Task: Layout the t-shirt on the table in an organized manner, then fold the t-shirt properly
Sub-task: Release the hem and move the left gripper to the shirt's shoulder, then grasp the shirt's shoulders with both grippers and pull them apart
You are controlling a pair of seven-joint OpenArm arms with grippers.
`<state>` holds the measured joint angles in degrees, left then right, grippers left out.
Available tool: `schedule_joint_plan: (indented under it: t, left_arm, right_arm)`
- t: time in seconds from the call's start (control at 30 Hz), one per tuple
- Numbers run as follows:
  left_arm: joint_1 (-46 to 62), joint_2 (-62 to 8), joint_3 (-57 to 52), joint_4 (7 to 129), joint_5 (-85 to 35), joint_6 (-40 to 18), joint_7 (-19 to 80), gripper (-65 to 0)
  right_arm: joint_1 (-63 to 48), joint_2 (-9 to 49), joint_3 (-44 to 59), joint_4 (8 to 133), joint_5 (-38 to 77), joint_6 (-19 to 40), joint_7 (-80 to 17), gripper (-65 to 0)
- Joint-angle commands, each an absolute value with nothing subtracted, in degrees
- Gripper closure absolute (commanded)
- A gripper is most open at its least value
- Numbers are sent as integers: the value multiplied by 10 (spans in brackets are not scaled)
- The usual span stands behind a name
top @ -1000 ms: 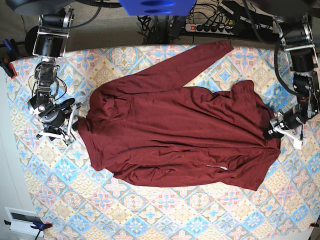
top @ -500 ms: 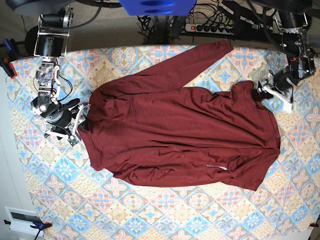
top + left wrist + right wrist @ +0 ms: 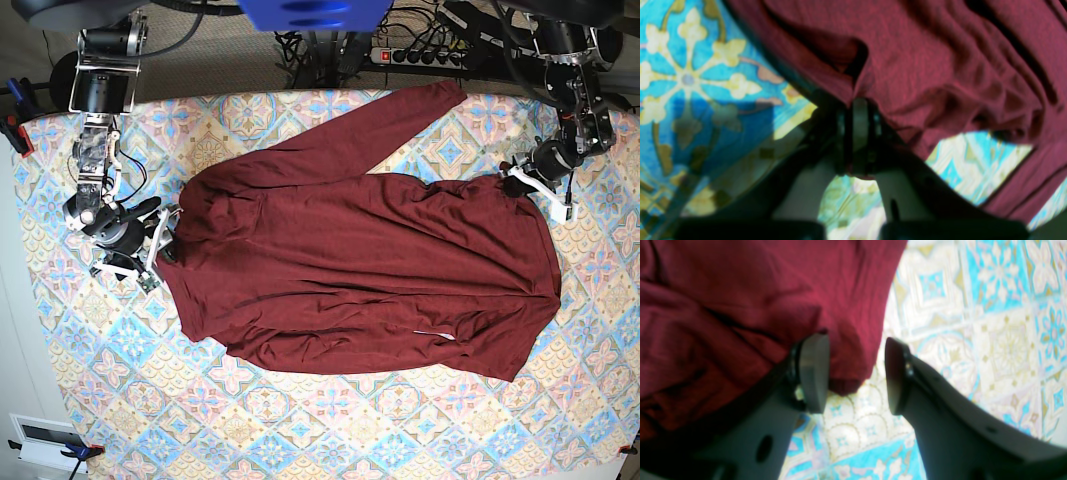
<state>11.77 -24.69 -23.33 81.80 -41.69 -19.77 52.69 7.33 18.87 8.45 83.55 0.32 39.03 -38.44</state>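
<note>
Hem-corner fold now flattened; soft maroon long-sleeved shirt point(image 3: 360, 270)

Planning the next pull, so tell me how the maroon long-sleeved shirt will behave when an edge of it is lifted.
The maroon shirt will probably droop: its fabric already bunches into soft folds where the left gripper pinches it. It looks thin and light, so lifting should be easy. The rest likely drags across the patterned tablecloth rather than sliding flat, pulling in new wrinkles.
</note>
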Motion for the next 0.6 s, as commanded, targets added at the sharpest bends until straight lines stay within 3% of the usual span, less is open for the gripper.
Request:
schedule_joint_plan:
  t: [0.0, 0.3, 0.57]
  left_arm:
    - [121, -265, -240, 822, -400, -196, 544, -5]
    - [121, -334, -304, 818, -383, -196, 544, -2]
    - [112, -336, -322, 818, -366, -196, 546, -4]
  right_arm:
    - [85, 197, 88, 849, 8, 388, -375, -257]
    - [67, 196, 88, 881, 9, 388, -376, -256]
    - [48, 196, 51, 881, 12, 388, -376, -256]
